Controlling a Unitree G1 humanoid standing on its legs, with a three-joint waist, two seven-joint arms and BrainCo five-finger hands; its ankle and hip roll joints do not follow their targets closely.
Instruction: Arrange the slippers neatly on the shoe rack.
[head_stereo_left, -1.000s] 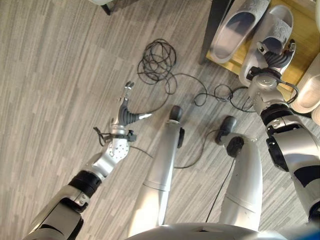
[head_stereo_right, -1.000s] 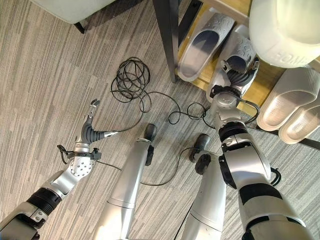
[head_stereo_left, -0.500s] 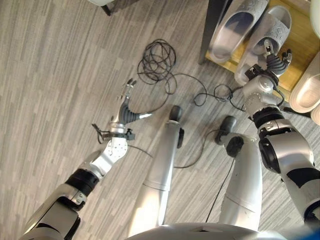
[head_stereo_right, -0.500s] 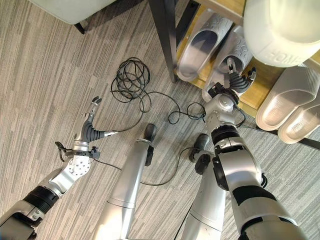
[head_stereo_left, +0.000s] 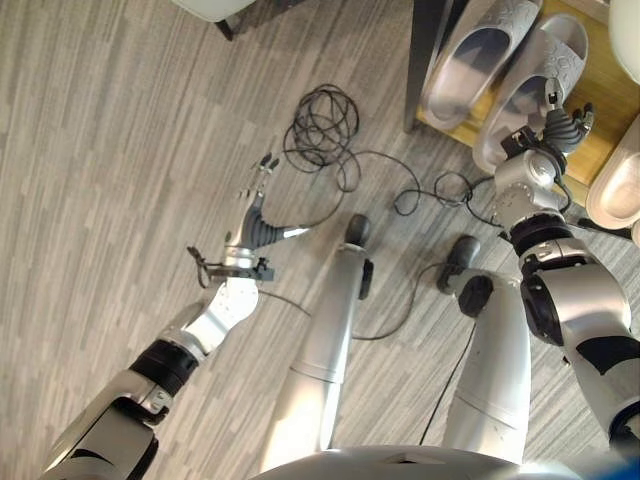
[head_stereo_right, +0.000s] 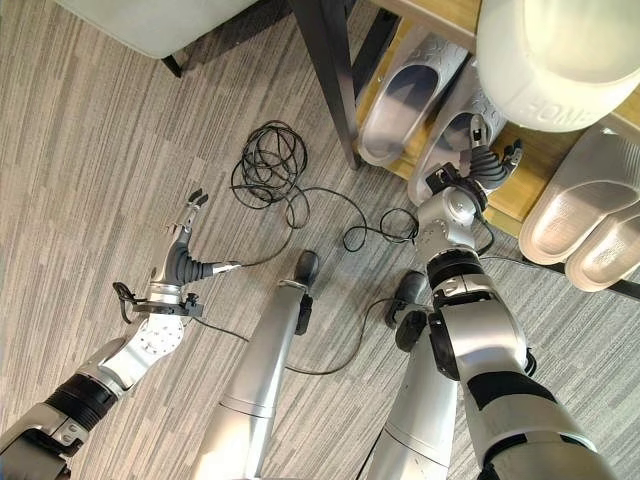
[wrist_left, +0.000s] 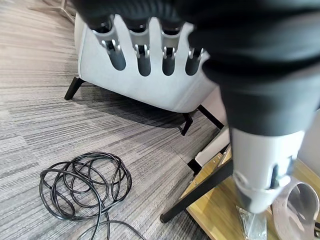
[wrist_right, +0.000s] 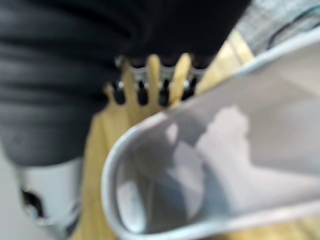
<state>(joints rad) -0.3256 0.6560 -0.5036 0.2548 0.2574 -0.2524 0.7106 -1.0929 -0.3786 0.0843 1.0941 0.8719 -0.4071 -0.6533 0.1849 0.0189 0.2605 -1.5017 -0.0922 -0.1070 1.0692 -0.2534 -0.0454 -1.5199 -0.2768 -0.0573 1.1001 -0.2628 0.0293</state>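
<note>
Grey wood-grain floor (head_stereo_left: 120, 120), low wooden shoe rack (head_stereo_right: 520, 195). Grey moulded foam slipper (head_stereo_left: 520, 95) on rack, right hand (head_stereo_left: 558, 125) fingers relaxed beside its heel. Left hand (head_stereo_left: 255, 215) open, idle. Probably light, flexible: best pinched at heel rim.

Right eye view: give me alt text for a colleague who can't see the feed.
The right robot hand rests over the heel of a grey slipper on the wooden shoe rack, beside its mate; pale slippers lie further along. The left robot hand hovers open above the floor near a coiled black cable.
</note>
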